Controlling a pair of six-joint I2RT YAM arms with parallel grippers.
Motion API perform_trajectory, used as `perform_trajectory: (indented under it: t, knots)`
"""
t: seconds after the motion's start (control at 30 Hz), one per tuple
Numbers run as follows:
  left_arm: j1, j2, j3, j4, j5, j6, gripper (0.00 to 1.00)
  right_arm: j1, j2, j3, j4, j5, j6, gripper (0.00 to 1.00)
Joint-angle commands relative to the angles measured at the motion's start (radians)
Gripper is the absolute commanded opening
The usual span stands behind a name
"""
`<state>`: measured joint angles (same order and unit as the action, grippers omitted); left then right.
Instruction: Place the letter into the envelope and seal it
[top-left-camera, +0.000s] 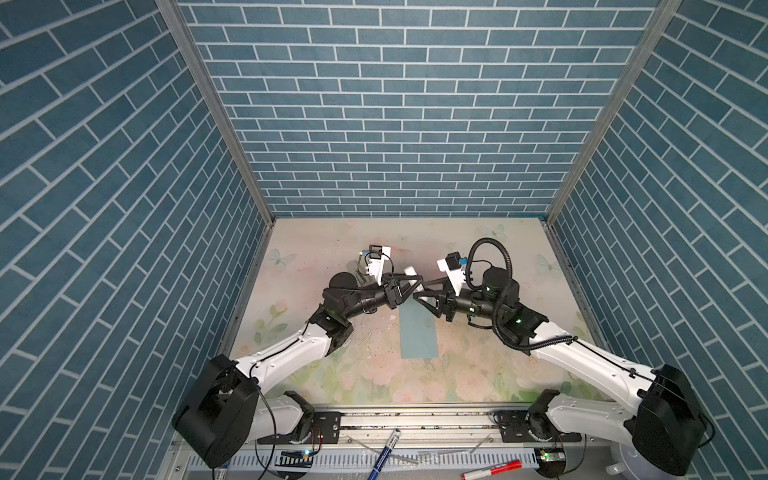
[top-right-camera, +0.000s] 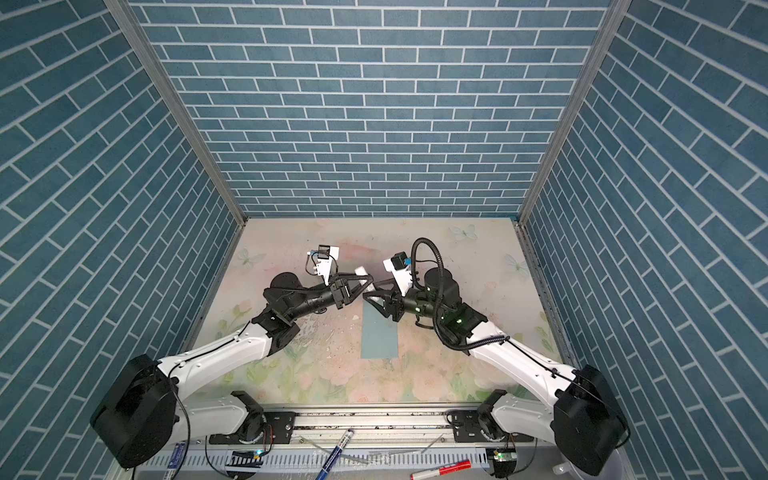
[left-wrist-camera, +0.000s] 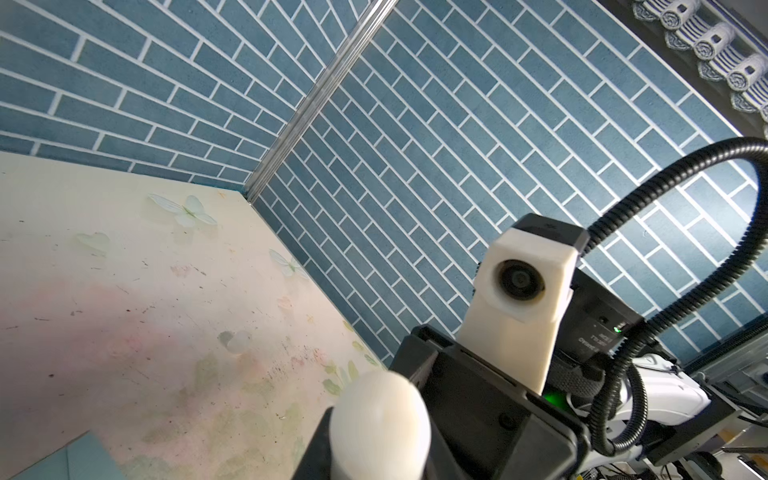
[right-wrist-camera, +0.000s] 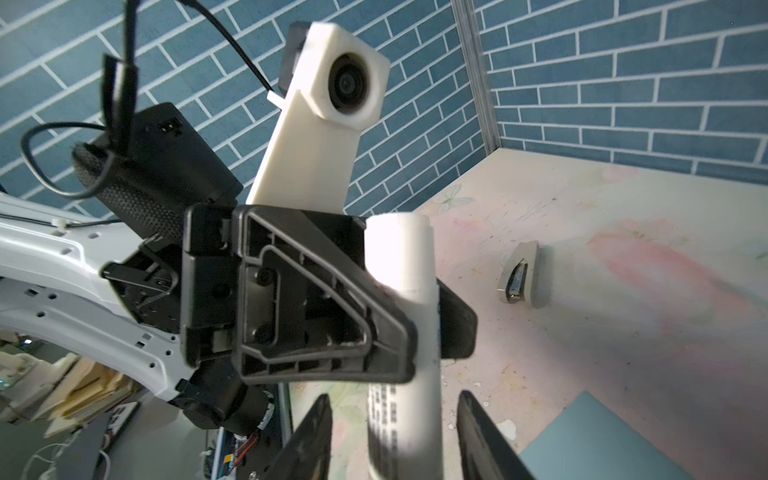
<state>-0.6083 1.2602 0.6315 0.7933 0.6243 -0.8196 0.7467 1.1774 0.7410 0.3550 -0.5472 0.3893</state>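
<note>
Envelope (top-left-camera: 419, 337), teal: flat on bench (top-left-camera: 478, 374), mid-bench, below both tools.
Long axis runs near-to-far; far end hidden, flap direction unclear. Left tool (right-wrist-camera: 428, 328) clamps white tube (right-wrist-camera: 399, 257); right tool (right-wrist-camera: 395, 399) spread astride it, clear of contact.

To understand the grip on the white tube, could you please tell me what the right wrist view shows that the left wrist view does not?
Only the right wrist view: the left pincer shut on the white tube, the right pincer with its jaws open on either side of it without touching, the tube's printed text, and a small metal object lying on the table. Only the left wrist view: the black corrugated cable. Both: the white tube, a corner of the teal envelope and the floral table.
</note>
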Motion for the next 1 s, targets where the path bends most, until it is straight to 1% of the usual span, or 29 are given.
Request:
perform_trajectory:
  t: [0.0, 0.07, 0.13, 0.27, 0.33, 0.37, 0.43, 0.5, 0.57, 0.63, 0.7, 0.77, 0.87, 0.97]
  knots:
    - [0.003, 0.002, 0.024, 0.06, 0.023, -0.012, 0.0, -0.007, 0.015, -0.002, 0.048, -0.055, 0.03, 0.42]
    - [0.003, 0.001, 0.026, 0.057, 0.023, -0.009, 0.0, -0.007, 0.021, -0.002, 0.05, -0.061, 0.034, 0.38]
    - [0.004, 0.001, 0.028, 0.054, 0.022, -0.007, 0.0, -0.007, 0.025, -0.003, 0.058, -0.063, 0.04, 0.3]
    - [0.003, 0.005, 0.027, 0.058, 0.021, -0.007, 0.0, -0.009, 0.032, -0.004, 0.082, -0.065, 0.058, 0.1]
    - [0.004, 0.005, 0.025, 0.058, 0.02, -0.005, 0.0, -0.009, 0.04, -0.004, 0.104, -0.063, 0.071, 0.02]
    - [0.003, 0.005, 0.025, 0.059, 0.019, -0.001, 0.05, -0.009, 0.043, -0.005, 0.115, -0.062, 0.078, 0.0]
    - [0.002, 0.0, 0.02, 0.058, 0.011, 0.011, 0.2, -0.009, 0.048, -0.007, 0.15, -0.064, 0.095, 0.0]
    - [0.001, -0.007, 0.01, 0.061, 0.002, 0.025, 0.31, -0.009, 0.054, -0.011, 0.181, -0.068, 0.11, 0.0]
    - [-0.001, -0.014, -0.002, 0.071, -0.008, 0.033, 0.39, -0.009, 0.06, -0.007, 0.199, -0.074, 0.121, 0.0]
    - [-0.001, -0.021, -0.012, 0.082, -0.019, 0.037, 0.42, -0.009, 0.068, -0.004, 0.216, -0.086, 0.133, 0.0]
    - [-0.001, -0.022, -0.019, 0.087, -0.026, 0.039, 0.43, -0.009, 0.075, -0.003, 0.229, -0.094, 0.144, 0.0]
    - [-0.001, -0.026, -0.024, 0.092, -0.034, 0.039, 0.4, -0.009, 0.082, 0.0, 0.235, -0.105, 0.152, 0.0]
    - [-0.001, -0.031, -0.03, 0.096, -0.047, 0.043, 0.32, -0.009, 0.09, 0.001, 0.234, -0.121, 0.157, 0.0]
    - [-0.001, -0.034, -0.034, 0.093, -0.058, 0.048, 0.18, -0.009, 0.09, -0.001, 0.226, -0.121, 0.155, 0.0]
